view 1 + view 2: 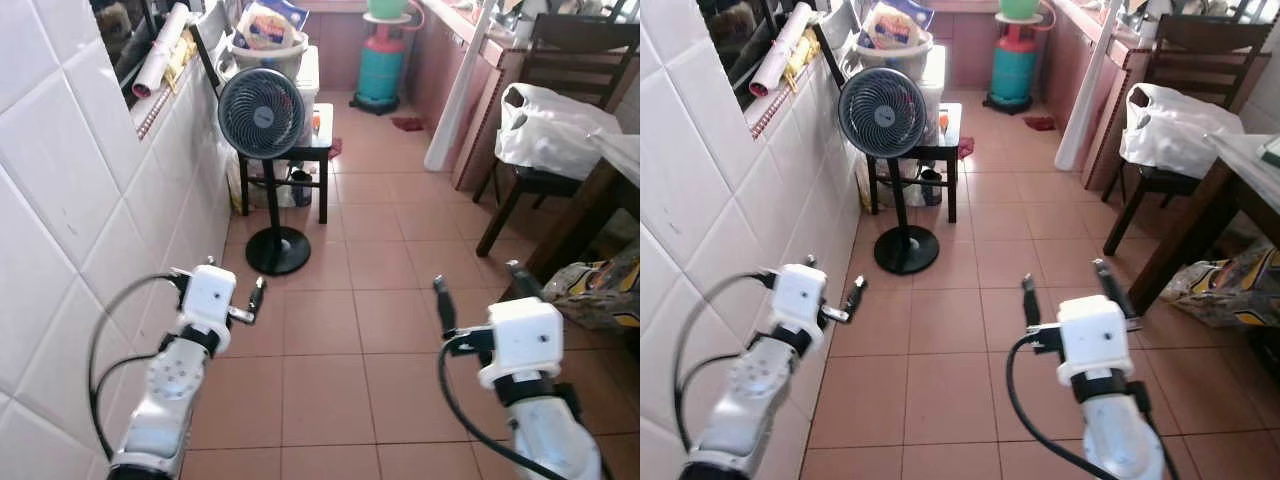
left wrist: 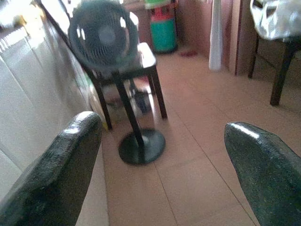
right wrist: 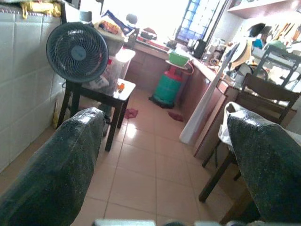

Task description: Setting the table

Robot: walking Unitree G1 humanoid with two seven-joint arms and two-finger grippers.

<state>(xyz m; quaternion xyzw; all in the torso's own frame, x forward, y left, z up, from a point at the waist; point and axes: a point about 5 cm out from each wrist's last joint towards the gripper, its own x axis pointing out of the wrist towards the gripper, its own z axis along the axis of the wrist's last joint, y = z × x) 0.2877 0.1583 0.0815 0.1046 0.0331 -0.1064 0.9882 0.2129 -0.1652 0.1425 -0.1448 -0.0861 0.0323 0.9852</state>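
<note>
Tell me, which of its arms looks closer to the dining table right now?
The right, most likely. The right gripper hangs open on the side where the table and the chair stand. The left gripper, also open, hangs beside the tiled wall.

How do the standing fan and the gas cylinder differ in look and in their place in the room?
The standing fan is black, a round grille on a thin pole with a flat round base; the gas cylinder is green, stout and red-topped. The fan stands near, by the white tiled wall; the cylinder stands farther back, with a green bowl on top. Both stand upright on the tiled floor.
</note>
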